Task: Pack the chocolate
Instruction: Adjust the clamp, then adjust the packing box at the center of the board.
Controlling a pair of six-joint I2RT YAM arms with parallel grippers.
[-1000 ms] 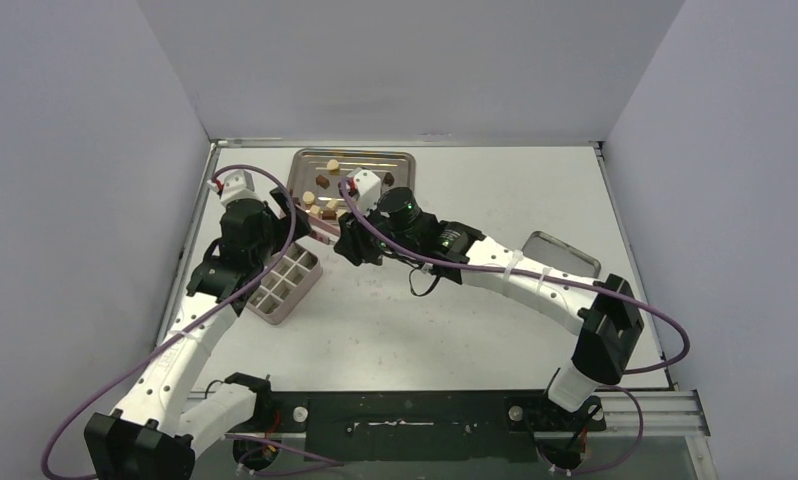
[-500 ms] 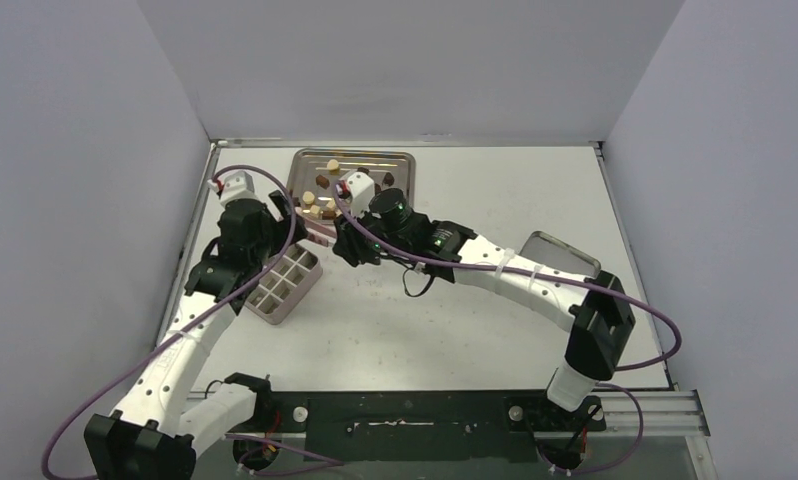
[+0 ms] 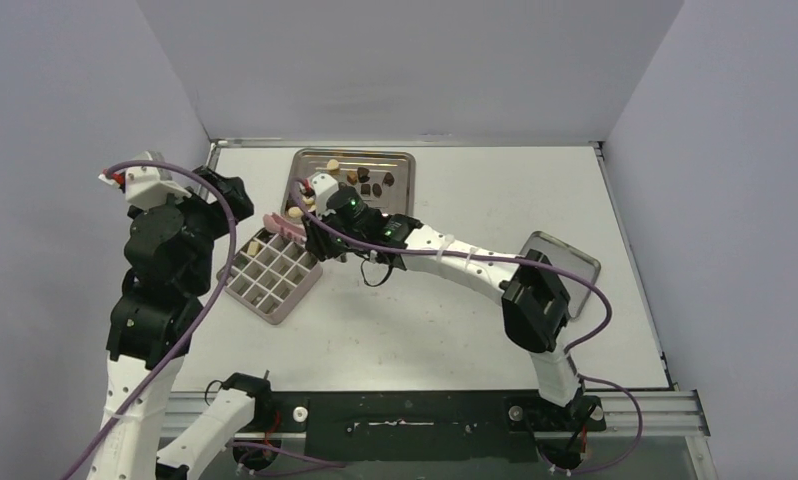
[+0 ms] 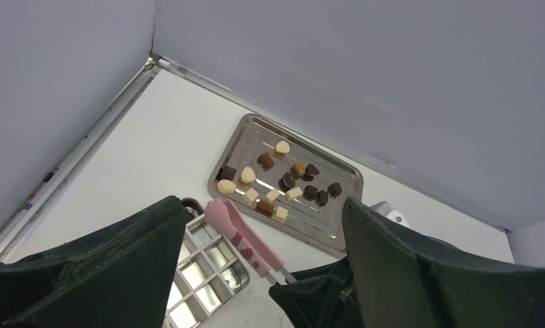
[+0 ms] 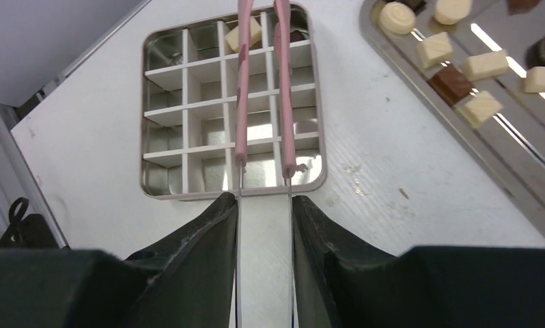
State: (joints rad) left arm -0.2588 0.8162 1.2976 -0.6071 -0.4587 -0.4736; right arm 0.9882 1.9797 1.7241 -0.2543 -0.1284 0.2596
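Right jaws were closed on the pink tongs (image 5: 243,102), whose arms reached over the grid box (image 5: 166,158); their tips were cut off at 12 o'clock. Left jaws stood wide and empty, raised at the box's 11 o'clock. One cream piece and one dark piece sat in far cells. The other chocolate (image 4: 287,181) lay on the tray (image 4: 253,137), at the box's 1 o'clock. The right arm (image 3: 455,255) hid the tray's near corner from above.

Pink tongs (image 5: 243,89) above middle cells of the divided box (image 5: 186,104); outer cells seemingly unobstructed.
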